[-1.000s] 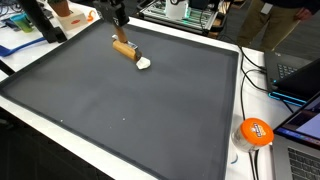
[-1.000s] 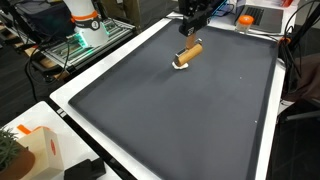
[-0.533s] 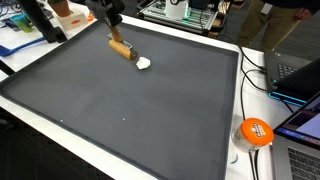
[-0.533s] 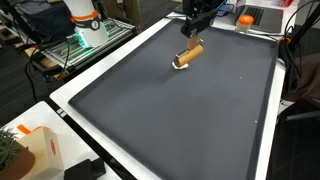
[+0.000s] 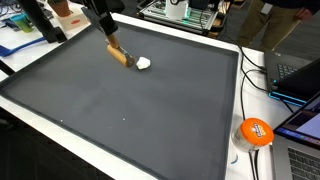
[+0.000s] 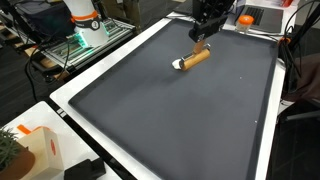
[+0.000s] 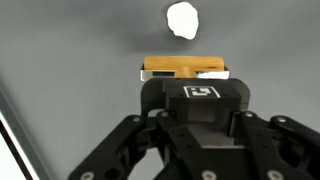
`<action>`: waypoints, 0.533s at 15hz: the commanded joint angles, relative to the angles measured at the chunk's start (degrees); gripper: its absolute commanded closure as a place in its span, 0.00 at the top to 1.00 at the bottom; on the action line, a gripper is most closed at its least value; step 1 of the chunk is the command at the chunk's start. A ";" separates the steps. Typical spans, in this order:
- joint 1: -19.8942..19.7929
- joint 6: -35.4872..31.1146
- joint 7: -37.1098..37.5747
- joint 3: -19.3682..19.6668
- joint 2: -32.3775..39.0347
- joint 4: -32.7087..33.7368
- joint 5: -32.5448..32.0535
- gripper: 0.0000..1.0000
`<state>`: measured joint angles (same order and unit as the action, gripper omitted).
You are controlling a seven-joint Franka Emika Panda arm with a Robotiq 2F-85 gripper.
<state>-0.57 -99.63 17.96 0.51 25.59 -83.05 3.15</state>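
A short wooden handle is held slanted above the dark mat, with a small white piece lying on the mat. Both show in both exterior views, the handle and the white piece. My gripper comes down from above near the mat's far edge and is shut on the handle's upper end. In the wrist view the wooden piece sits just past the gripper body, and the white piece lies beyond it. The fingertips are hidden.
The mat covers a white-edged table. An orange round object, cables and laptops sit beside it. A white and orange machine and a cardboard box stand off the mat's side and near corner.
My gripper has shifted sideways along the far edge, carrying the handle with it. The white piece has stayed almost in place.
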 commanded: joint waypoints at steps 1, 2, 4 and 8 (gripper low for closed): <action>0.95 4.95 3.02 1.11 3.90 6.02 0.27 0.22; 0.96 5.73 3.43 1.18 4.68 7.02 0.31 0.22; 0.68 6.88 2.90 1.12 6.19 8.84 0.53 0.22; 0.72 5.14 1.57 1.12 6.19 7.53 0.36 0.47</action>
<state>-0.41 -94.70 19.76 0.86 31.74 -75.70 3.13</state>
